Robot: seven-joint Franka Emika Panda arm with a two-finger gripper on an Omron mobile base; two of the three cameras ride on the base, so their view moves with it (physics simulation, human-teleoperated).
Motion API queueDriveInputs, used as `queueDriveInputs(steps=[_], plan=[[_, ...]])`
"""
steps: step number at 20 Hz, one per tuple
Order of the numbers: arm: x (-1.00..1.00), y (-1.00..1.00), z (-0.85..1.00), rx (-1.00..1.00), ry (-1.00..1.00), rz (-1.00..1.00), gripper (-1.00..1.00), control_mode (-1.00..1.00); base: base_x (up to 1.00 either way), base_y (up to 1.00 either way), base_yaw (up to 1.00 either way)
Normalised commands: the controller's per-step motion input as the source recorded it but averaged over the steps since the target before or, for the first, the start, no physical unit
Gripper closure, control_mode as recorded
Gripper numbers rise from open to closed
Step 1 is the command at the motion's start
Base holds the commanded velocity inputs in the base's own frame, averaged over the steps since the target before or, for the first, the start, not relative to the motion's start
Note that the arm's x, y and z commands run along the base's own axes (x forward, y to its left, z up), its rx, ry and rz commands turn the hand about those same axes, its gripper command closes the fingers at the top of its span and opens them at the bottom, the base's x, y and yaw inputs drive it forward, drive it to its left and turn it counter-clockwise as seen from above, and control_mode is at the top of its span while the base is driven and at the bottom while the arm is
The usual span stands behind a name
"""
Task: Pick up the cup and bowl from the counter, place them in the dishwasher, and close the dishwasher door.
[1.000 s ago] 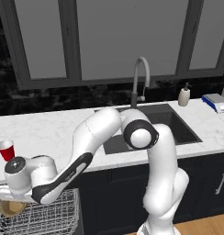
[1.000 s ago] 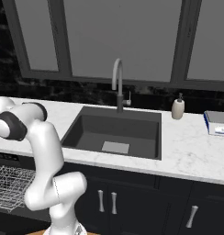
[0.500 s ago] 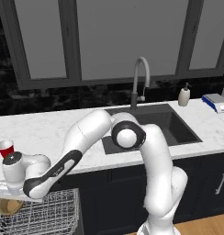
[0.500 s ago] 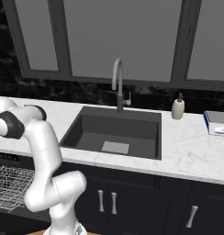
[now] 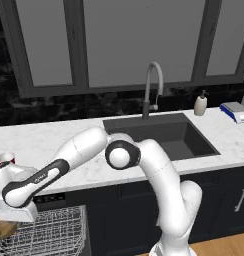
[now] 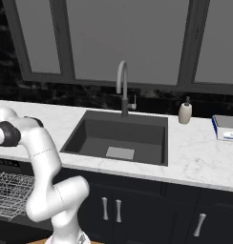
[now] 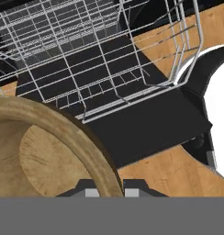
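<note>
At lower left of the left base view, the gripper (image 5: 5,222) pinches the bowl (image 5: 3,229) by its rim, at the left edge of the dishwasher (image 5: 51,231) rack; the cup (image 5: 5,159) stands on the counter (image 5: 54,140) above

The white arm rises from its base, bends at a dark elbow joint, and reaches far down to its left, where the claw (image 7: 109,190) hangs low with its two dark fingertips (image 7: 91,192) closed tight, one on either side of a thin rim.
</note>
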Motion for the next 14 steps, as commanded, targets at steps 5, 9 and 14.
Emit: queueDriveInputs(steps=[5,9,14], plan=[[0.0,0.34,-0.14,-0.11,0.02,-0.01,1.0,-1.0,0.0,0.0,0.0],[0.01,0.1,-0.37,-0.09,0.0,0.0,1.0,-1.0,0.0,0.0,0.0],[0.0,0.16,-0.32,-0.08,-0.05,0.0,1.0,-1.0,0.0,0.0,0.0]])
